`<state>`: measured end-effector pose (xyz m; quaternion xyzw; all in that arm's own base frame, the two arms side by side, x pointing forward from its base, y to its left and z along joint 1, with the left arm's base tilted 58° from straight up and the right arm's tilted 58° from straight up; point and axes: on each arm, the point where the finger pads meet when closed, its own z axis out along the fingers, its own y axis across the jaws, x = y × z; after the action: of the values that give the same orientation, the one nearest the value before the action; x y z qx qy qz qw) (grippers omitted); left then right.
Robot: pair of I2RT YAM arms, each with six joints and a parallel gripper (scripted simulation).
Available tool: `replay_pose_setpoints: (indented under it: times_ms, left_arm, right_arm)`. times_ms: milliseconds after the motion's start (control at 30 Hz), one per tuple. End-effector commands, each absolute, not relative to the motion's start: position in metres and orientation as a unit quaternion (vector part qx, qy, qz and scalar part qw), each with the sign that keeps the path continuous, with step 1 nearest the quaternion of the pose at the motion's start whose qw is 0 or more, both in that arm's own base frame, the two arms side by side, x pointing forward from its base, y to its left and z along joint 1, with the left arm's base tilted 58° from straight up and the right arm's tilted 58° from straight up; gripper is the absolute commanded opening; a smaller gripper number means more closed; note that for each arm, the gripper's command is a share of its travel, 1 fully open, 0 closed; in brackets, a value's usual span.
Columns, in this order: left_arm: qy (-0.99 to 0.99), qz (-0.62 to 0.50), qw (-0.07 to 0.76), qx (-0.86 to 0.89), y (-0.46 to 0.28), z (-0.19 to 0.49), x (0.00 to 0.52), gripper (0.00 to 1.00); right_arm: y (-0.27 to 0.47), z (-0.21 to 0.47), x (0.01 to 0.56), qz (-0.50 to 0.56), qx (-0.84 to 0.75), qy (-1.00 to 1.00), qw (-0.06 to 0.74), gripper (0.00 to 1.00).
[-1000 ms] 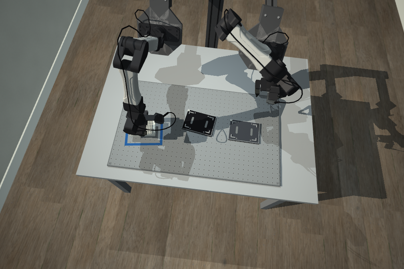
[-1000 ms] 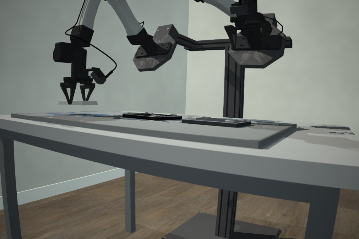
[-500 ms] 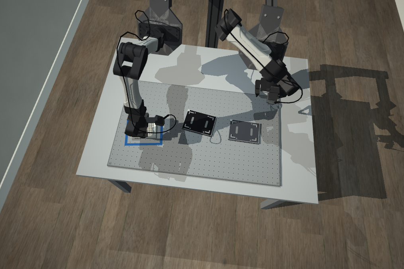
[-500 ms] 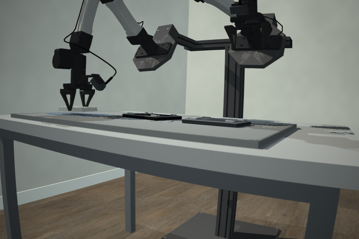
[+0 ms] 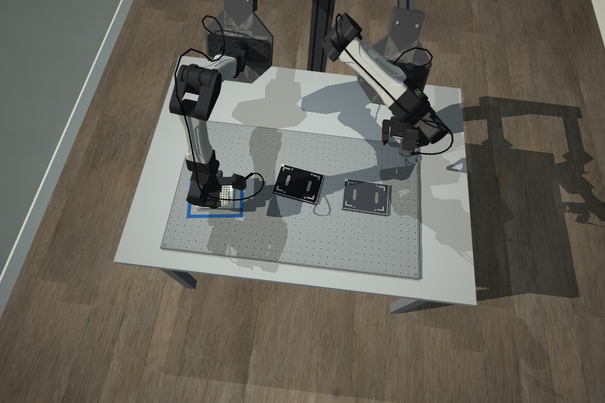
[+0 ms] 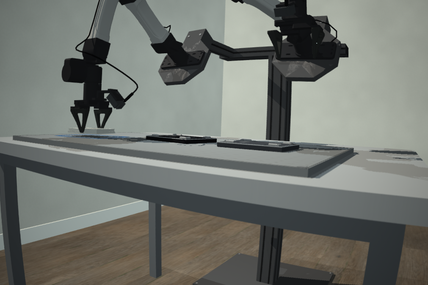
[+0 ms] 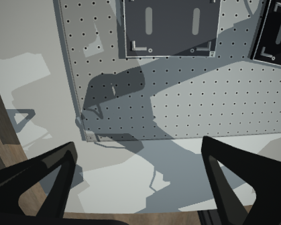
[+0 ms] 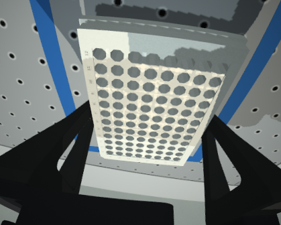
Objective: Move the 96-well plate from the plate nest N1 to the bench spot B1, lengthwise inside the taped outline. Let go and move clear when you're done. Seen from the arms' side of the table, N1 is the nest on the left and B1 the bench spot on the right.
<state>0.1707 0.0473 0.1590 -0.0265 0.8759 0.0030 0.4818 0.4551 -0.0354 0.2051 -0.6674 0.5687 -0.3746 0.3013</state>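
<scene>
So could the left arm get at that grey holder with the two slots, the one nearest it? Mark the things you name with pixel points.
Probably yes: the left arm's tool (image 5: 394, 137) (image 6: 295, 43) (image 7: 139, 144) is open and empty, and nothing appears to stand between it and the grey holder (image 5: 365, 195) (image 6: 258, 145) (image 7: 172, 30).

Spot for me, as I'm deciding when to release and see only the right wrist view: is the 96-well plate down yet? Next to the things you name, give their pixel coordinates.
Observer: No, the exterior view shows the 96-well plate (image 5: 226, 195) (image 6: 96, 130) (image 8: 147, 110) just above the pegboard (image 5: 312, 237) (image 6: 187, 152) (image 7: 191, 117) (image 8: 10, 40).
Operator: Where are the left jaws?
Observer: Near the table's arm-side edge, open, well away from the taped outline (image 5: 215, 216) (image 6: 120, 137) (image 8: 60, 67).
Operator: Anything on N1?
Observer: No, the top view shows N1 (image 5: 365, 205) (image 6: 258, 146) (image 7: 172, 30) bearing no plate.
</scene>
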Motion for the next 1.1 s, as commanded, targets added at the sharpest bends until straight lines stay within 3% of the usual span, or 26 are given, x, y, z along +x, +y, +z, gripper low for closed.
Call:
replay_pose_setpoints:
  times_ms: [0,1067]
  left_arm:
    - [0.874,0.003,0.485,-0.021,0.047,0.161,0.171,1.0]
    - [0.874,0.003,0.485,-0.021,0.047,0.161,0.171,1.0]
  right_arm:
    - [-0.034,0.217,0.455,-0.388,-0.659,0.565,0.311,0.0]
    - [-0.035,0.192,0.46,-0.372,-0.667,0.573,0.299,0.0]
